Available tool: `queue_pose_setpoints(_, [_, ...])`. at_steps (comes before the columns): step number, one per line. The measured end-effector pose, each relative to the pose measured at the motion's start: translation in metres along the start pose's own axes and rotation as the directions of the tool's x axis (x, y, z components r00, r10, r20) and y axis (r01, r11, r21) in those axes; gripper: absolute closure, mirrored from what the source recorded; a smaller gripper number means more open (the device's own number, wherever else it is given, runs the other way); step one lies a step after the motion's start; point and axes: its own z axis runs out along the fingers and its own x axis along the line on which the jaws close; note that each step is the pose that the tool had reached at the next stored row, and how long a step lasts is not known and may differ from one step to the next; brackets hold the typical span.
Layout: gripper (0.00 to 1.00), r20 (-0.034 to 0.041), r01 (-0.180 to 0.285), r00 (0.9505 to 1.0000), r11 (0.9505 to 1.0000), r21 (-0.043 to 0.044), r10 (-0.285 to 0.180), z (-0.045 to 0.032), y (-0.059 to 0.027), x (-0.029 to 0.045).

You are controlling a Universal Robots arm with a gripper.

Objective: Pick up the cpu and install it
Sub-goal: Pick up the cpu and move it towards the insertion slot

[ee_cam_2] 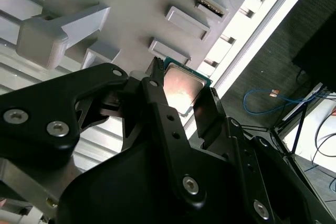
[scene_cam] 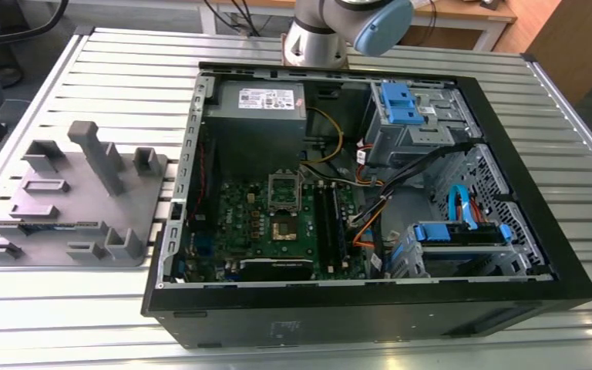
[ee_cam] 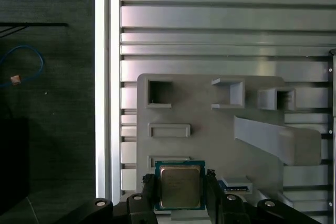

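my gripper (ee_cam: 180, 179) is clamped on the cpu (ee_cam: 180, 186). one black finger (ee_cam: 149, 190) is on each of two opposite edges, and both wrist views show them touching the green rim. the cpu's shiny silver top faces the first wrist cam and it sits level btwn the fingers. it's right over the grey fixture plate (ee_cam: 210, 140), near the plate's edge and just beside a shallow rectangular pocket (ee_cam: 169, 130). the cpu is held well up off the plate.

the plate lies on the slatted metal table (ee_cam: 210, 19), close to the table's edge. a blue cable (ee_cam: 23, 59) lies on the dark floor past that edge.

in the exterior view the plate is on the exterior view's left of the open pc case (scene_cam: 543, 254). inside the case the green board (scene_cam: 265, 231) lies flat w/ the socket (scene_cam: 284, 193) near its middle. my arm (scene_cam: 322, 35) rises behind the case.
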Motion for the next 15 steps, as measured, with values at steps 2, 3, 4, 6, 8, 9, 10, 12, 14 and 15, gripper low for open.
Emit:
queue_pose_setpoints(2, [0.53,0.0002,0.0,1.0,1.0,-0.0001,0.0,-0.0011,0.0,0.0])
queue_pose_setpoints(3, [0.53,0.0003,0.0,1.0,1.0,-0.0002,0.0,-0.0011,0.0,0.0])
queue_pose_setpoints(4, [0.53,0.0001,0.0,1.0,1.0,0.0,0.0,-0.0014,0.0,-0.0001])
queue_pose_setpoints(6, [0.53,0.0,0.0,1.0,1.0,0.0,0.0,-0.0016,0.0,-0.0001])
queue_pose_setpoints(8, [0.53,-0.0001,0.0,1.0,1.0,0.0001,0.0,-0.0019,0.0,-0.0001])
queue_pose_setpoints(9, [0.53,-0.0001,0.0,1.0,1.0,0.0001,0.0,-0.0022,0.0,-0.0001])
queue_pose_setpoints(10, [0.53,-0.0003,0.0,1.0,1.0,0.0001,0.0,-0.0026,0.0,-0.0001])
queue_pose_setpoints(12, [0.53,0.0,0.0,1.0,1.0,0.0,0.0,-0.0037,0.0,-0.0002])
queue_pose_setpoints(14, [0.53,-0.0001,0.0,1.0,1.0,0.0001,0.0,-0.0051,0.0001,-0.0002])
queue_pose_setpoints(15, [0.53,-0.0001,0.0,1.0,1.0,0.0001,0.0,-0.0059,0.0001,-0.0003])
